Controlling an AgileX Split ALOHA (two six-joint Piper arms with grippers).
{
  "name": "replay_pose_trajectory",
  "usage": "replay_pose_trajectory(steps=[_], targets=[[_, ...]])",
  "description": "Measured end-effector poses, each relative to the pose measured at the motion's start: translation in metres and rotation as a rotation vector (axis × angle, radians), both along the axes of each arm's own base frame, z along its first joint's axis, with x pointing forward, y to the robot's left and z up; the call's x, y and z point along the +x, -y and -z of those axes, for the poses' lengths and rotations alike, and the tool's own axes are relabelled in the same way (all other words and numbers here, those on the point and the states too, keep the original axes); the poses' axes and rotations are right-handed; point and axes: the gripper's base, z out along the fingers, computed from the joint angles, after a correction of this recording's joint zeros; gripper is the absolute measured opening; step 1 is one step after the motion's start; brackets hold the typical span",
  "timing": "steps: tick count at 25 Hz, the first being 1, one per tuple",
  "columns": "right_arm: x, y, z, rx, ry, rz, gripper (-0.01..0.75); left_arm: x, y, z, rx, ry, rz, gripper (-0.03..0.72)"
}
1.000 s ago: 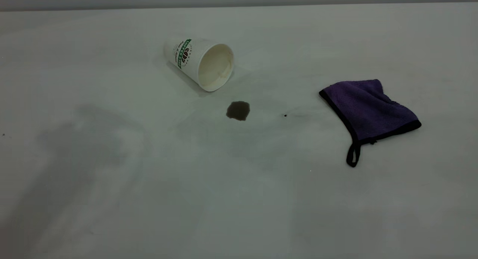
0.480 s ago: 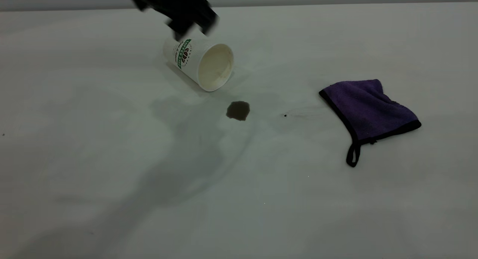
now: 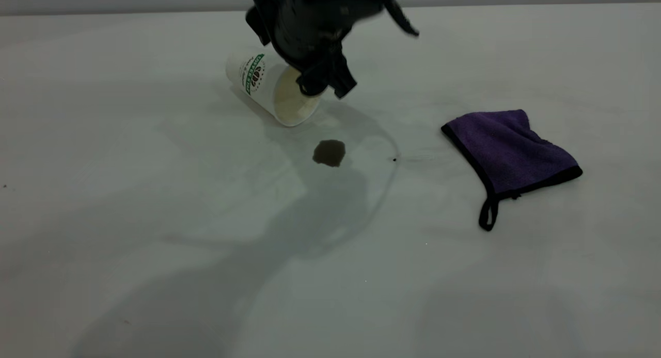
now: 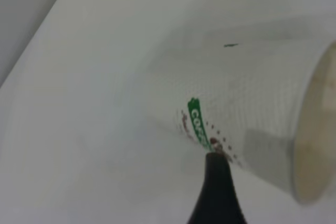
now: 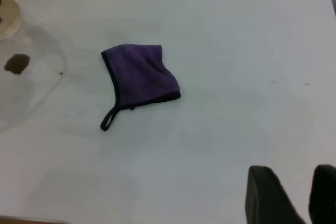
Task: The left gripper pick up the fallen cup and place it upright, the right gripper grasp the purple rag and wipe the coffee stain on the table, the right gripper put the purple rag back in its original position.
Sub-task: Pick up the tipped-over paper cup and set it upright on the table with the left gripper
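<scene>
Left tool [image 3: 327, 84] poised at mouth of fallen cup [image 3: 258, 79] near surface's far edge — fingers parted, nothing held, ready for righting. Right tool [image 5: 294, 195] parked, parted, empty — purple rag [image 3: 508, 151] untouched toward right edge.

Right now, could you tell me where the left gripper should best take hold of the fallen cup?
Probably across the cup's side wall near the rim, coming down from above: it lies on its side, mouth towards the coffee stain, and the left gripper hovers at that end.
</scene>
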Motion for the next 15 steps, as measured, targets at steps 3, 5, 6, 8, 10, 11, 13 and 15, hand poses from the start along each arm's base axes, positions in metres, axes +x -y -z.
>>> replay_pose_trajectory(steps=[3,5,6,8,10,11,13,15], targets=[[0.0,0.0,0.0,0.0,0.0,0.0,0.238,0.005,0.001,0.019,0.055,0.02,0.019,0.633],[0.0,0.0,0.0,0.0,0.0,0.0,0.238,0.009,-0.001,0.027,0.097,0.05,0.031,0.621],[0.0,0.0,0.0,0.0,0.0,0.0,0.238,0.011,-0.002,0.03,0.121,0.064,0.043,0.612],[0.0,0.0,0.0,0.0,0.0,0.0,0.238,0.015,-0.007,0.033,0.162,0.092,0.053,0.569],[0.0,0.0,0.0,0.0,0.0,0.0,0.238,0.02,-0.011,0.033,0.19,0.113,0.063,0.488],[0.0,0.0,0.0,0.0,0.0,0.0,0.238,0.022,-0.013,0.032,0.198,0.122,0.064,0.42],[0.0,0.0,0.0,0.0,0.0,0.0,0.238,0.025,-0.016,0.03,0.213,0.134,0.061,0.253],[0.0,0.0,0.0,0.0,0.0,0.0,0.238,0.026,-0.016,0.023,0.218,0.138,0.061,0.077]])
